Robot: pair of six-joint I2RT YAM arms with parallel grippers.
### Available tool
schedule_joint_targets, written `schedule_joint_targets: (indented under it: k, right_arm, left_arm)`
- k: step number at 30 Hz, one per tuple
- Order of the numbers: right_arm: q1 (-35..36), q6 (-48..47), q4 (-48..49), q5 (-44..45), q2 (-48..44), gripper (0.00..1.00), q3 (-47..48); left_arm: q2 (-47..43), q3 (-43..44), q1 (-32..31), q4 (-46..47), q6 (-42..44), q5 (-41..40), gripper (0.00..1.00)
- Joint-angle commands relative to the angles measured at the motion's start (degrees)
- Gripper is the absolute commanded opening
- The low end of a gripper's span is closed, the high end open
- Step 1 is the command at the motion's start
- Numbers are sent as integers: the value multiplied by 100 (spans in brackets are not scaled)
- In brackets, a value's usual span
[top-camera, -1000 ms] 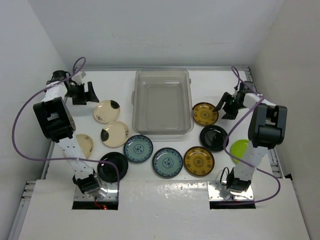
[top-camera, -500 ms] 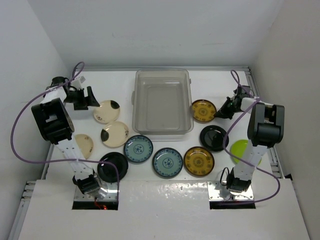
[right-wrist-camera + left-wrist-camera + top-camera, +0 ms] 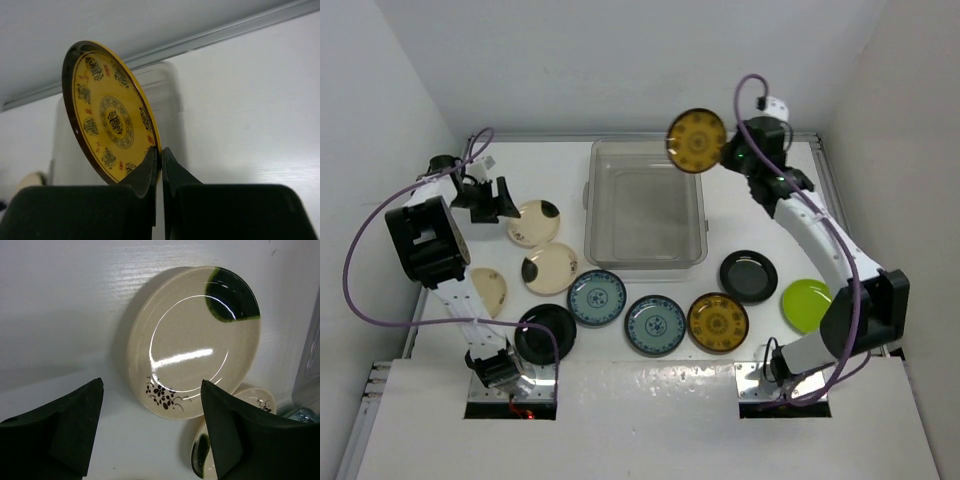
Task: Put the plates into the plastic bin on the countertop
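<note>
My right gripper [image 3: 725, 156] [image 3: 160, 150] is shut on the rim of an amber-yellow plate [image 3: 697, 141] [image 3: 107, 115]. The plate hangs on edge in the air over the far right corner of the plastic bin [image 3: 645, 143] [image 3: 170, 95]. My left gripper [image 3: 505, 200] [image 3: 152, 384] stands open just left of a cream plate with a dark spot [image 3: 533, 222] [image 3: 195, 335], its fingers on either side of the plate's near rim without touching it. The bin holds nothing. The other plates lie on the countertop [image 3: 750, 215].
On the countertop lie two more cream plates [image 3: 551, 268] [image 3: 488, 290], two blue-green ones [image 3: 597, 298] [image 3: 655, 325], a second amber one [image 3: 718, 322], two black ones [image 3: 545, 333] [image 3: 748, 276] and a lime green one [image 3: 806, 304]. White walls close in on three sides.
My right gripper shut on the amber plate to the right of the bin and lifted it up and left, over the bin's far right corner. My left gripper narrowed slightly beside the cream plate.
</note>
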Motion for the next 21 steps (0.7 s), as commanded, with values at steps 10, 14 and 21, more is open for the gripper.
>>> schedule_joint_targets:
  k: [10,14,21]
  right_arm:
    - [1142,400,-421,-1162,2330,0,758]
    - [1133,243,-665,-1830,2970,0,1222]
    - [1116,23,-1020,-2164,3140,70,1532]
  left_arm:
    - [542,173,-258,108,-172,-179,76]
    - [761,173,-259,108,-286,-257,73]
    - [1253,488,-259,-155,-409,-258,45]
